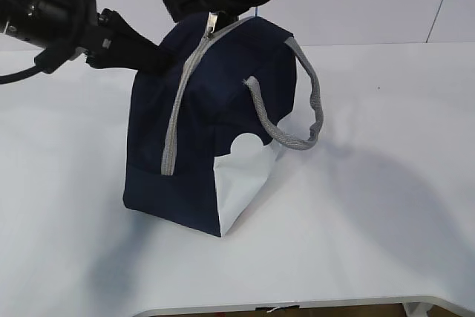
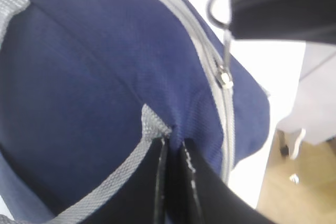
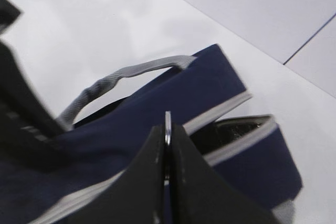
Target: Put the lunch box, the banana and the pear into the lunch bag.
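The lunch bag point(image 1: 200, 131) is stood upright on the white tabletop point(image 1: 371, 220), its metal zipper pull point(image 3: 167, 121) clenched between the right pincer point(image 3: 167, 145) at the bag's top. The bag's upper left side is pinched by the left pincer point(image 2: 172, 182), reached in slanting downward from the bag's left. The bag's mouth is seen partly open beyond the pull, and its contents cannot be told.

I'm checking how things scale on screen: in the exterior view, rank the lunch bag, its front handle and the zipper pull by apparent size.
1. lunch bag
2. handle
3. zipper pull, tiny and pinched by the right gripper
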You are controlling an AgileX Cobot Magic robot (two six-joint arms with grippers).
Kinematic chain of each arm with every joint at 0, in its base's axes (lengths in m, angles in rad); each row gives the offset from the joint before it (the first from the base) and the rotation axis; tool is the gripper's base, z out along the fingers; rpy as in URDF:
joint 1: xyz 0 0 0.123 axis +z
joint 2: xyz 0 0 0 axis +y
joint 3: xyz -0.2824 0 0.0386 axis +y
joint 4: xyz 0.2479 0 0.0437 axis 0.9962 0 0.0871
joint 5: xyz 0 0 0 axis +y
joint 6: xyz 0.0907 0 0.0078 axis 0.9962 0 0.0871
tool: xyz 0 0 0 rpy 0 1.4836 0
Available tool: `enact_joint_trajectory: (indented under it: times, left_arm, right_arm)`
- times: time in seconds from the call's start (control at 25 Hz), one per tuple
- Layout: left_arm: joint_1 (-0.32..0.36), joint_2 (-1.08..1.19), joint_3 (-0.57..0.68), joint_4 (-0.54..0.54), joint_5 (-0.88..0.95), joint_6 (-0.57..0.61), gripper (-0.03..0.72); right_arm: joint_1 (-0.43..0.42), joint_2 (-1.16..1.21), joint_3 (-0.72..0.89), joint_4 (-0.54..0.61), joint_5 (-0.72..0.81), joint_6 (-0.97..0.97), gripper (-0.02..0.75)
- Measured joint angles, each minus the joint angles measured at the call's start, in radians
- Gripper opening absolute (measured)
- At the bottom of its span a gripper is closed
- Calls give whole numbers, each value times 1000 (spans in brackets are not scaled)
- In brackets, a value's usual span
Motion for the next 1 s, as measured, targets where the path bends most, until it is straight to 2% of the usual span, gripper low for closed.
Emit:
enact_joint_trajectory:
  times: [0.2, 0.48, 1.0]
  left_arm:
    - [-2, -37, 0, 80, 31, -47, -6]
    - [-4, -48, 0, 107, 99, -69, -6]
    - [-4, -83, 0, 234, 126, -138, -8]
  right_arm:
    - [-71, 0, 0, -6, -37, 28, 18]
    - [-142, 24, -7, -2, -82, 39, 18]
    - [-164, 266, -249, -8, -51, 41, 18]
